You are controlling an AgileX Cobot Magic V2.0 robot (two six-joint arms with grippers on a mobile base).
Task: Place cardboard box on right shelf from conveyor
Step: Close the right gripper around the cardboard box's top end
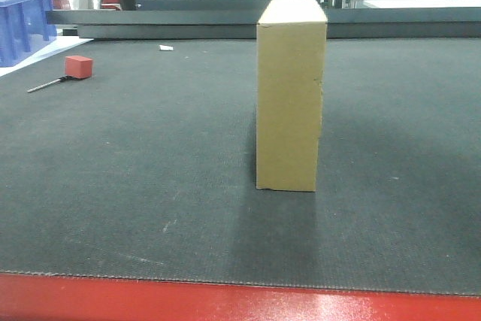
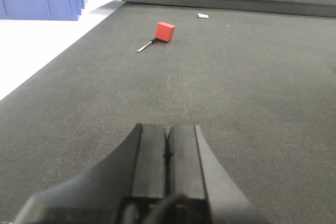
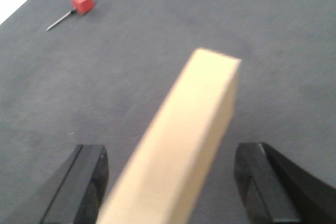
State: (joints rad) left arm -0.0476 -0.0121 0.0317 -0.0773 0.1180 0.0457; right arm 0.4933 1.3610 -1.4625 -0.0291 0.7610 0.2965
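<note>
The tan cardboard box (image 1: 291,95) stands upright on its end in the middle of the dark conveyor (image 1: 135,186). In the right wrist view the cardboard box (image 3: 184,145) lies between the spread fingers of my right gripper (image 3: 170,177), which is open; gaps show on both sides. My left gripper (image 2: 167,153) hovers low over the conveyor (image 2: 252,87), shut with nothing between its pads. Neither gripper shows in the front view. The right shelf is out of view.
A small red cube (image 1: 78,66) with a thin metal rod beside it lies at the back left of the belt. A blue plastic bin (image 1: 22,24) stands on a white surface at far left. The belt's red front edge (image 1: 225,302) runs along the bottom. A dark metal frame (image 1: 188,20) spans the back.
</note>
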